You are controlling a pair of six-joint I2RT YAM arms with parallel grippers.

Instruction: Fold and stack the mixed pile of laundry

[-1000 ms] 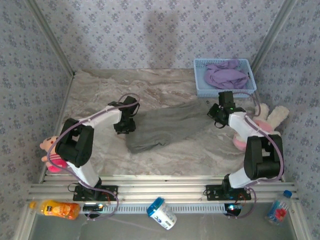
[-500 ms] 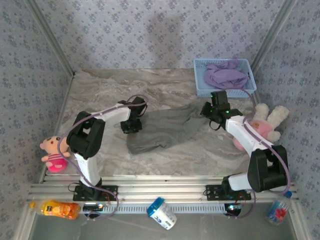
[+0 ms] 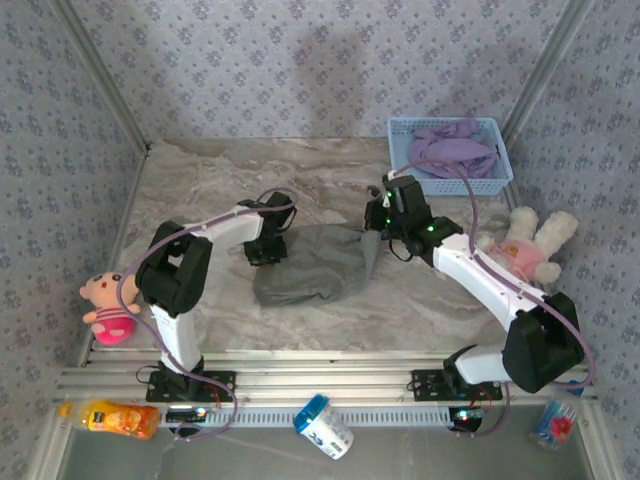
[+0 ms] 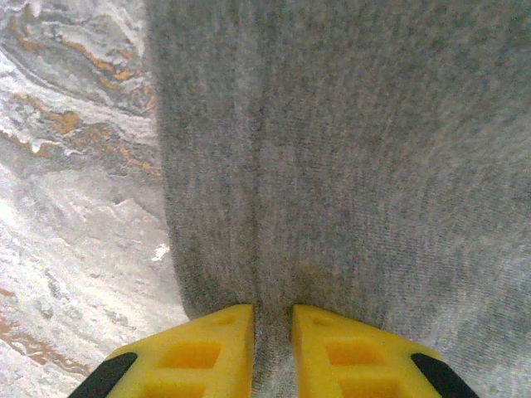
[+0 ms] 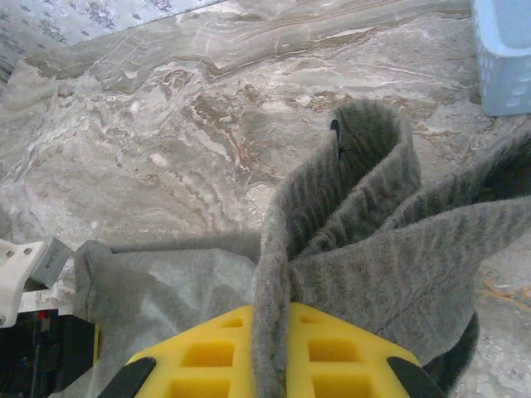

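Observation:
The plain gray garment [image 3: 315,265] lies bunched in the middle of the marble table. My left gripper [image 3: 268,250] is at its left edge. In the left wrist view the gripper [image 4: 272,319] is part open over a ridge of gray garment [image 4: 348,149] between its yellow fingers [image 4: 207,352]. My right gripper [image 3: 385,222] holds the garment's right end lifted above the table. In the right wrist view that gripper [image 5: 272,332] is shut on a doubled fold of gray garment [image 5: 373,249]. The lavender T-shirt [image 3: 450,150] sits crumpled in the basket.
The light blue lattice basket [image 3: 398,150] stands at the back right, and its corner [image 5: 502,58] shows in the right wrist view. A plush toy [image 3: 525,245] lies at the right edge, another [image 3: 105,305] at the left. Bottles [image 3: 120,417] and a can [image 3: 325,425] lie below the front rail.
My right gripper has carried the garment's right end leftward toward the middle, bunching the cloth. My left gripper has shifted slightly right at the left edge and its jaws have narrowed on the cloth.

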